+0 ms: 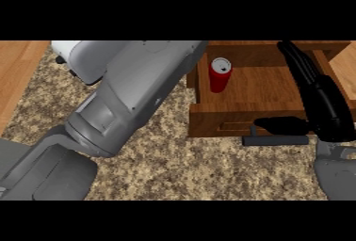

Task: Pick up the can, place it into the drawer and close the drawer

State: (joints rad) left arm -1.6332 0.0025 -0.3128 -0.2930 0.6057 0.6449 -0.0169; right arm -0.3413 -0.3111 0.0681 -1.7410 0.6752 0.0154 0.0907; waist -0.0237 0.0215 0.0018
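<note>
A red can (220,75) with a silver top stands upright inside the open wooden drawer (261,92), near its left wall. My right hand (327,110) is open, its straight black fingers lying along the drawer's right side. Its thumb (281,124) reaches left across the drawer's front panel, just above the dark grey handle (274,140). The hand is apart from the can. My left forearm (132,89) runs from the lower left up to the top edge, just left of the drawer. The left hand itself does not show.
The speckled rug (188,164) spreads below and left of the drawer. A strip of wooden surface (14,80) lies along the left edge. A pale grey rounded part (76,54) sits at the top left, beside the forearm.
</note>
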